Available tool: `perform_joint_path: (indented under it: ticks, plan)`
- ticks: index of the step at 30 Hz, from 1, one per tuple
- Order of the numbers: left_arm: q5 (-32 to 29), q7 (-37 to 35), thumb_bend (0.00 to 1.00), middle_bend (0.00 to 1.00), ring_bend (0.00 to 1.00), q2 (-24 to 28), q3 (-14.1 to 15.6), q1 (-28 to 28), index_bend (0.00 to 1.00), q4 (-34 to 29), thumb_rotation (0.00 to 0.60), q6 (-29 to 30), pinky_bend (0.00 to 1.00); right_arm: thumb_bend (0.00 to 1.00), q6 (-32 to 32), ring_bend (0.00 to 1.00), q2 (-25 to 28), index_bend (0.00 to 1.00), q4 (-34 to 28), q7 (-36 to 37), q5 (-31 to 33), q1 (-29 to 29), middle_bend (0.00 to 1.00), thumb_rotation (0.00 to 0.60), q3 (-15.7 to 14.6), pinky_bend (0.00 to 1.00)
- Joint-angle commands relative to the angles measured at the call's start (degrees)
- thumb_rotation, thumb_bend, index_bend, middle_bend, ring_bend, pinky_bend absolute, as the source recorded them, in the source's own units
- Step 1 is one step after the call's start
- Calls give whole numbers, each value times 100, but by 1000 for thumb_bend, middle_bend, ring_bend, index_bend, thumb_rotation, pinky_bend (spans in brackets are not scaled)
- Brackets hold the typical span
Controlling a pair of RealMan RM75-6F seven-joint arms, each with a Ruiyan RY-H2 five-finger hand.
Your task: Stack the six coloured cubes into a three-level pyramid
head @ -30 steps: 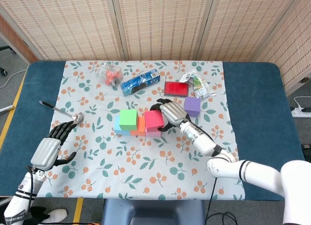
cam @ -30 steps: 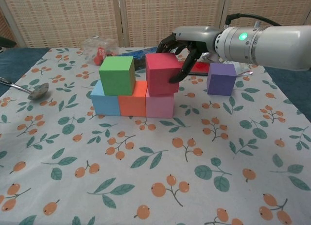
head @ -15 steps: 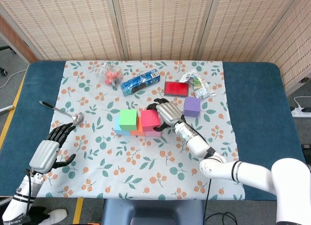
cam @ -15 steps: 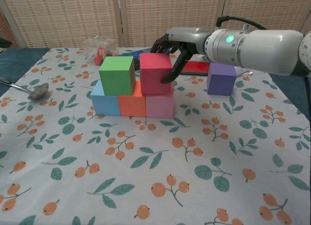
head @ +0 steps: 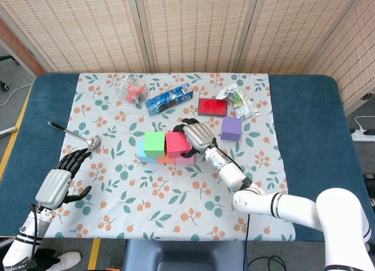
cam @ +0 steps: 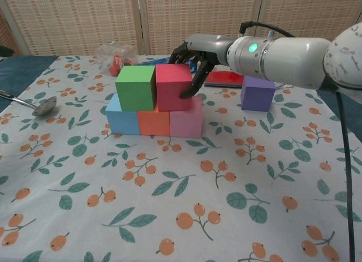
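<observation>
Five cubes are already forming two levels on the leaf-and-berry patterned cloth (cam: pixel 237 217) covering the tabletop: light blue cube (cam: pixel 122 118), orange cube (cam: pixel 154 121) and pink cube (cam: pixel 187 119) touching in a row, carrying the green cube (cam: pixel 136 87). The right hand (cam: pixel 192 52) is curling over the crimson cube (cam: pixel 173 87), gripping it beside the green one. The purple cube (cam: pixel 257 93) is waiting well apart. The left hand (head: pixel 61 177) is hovering with fingers spread, holding nothing.

The head view looks steeply down from above on the whole desk (head: pixel 304 107), while the chest view faces forward, low and near, sharing the stacked cubes (cam: pixel 155 106) midway.
</observation>
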Motion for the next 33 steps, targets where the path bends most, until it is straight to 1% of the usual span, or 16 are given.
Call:
perform_joint_path:
  ticks: [1,14,33]
  plan:
    - [14,-18,323,36,0,-7,-2,7,80,11,600,6,93,135,35,100,-28,387,14,-38,45,23,298,600,-14,99]
    - [69,-92,323,35,0,-24,-9,42,78,77,600,22,91,135,197,99,-99,373,-56,-235,293,109,298,600,-38,75]
    - [135,-199,321,30,0,-61,-4,69,73,165,600,27,90,135,368,99,-177,359,-100,-477,637,188,298,600,-45,69]
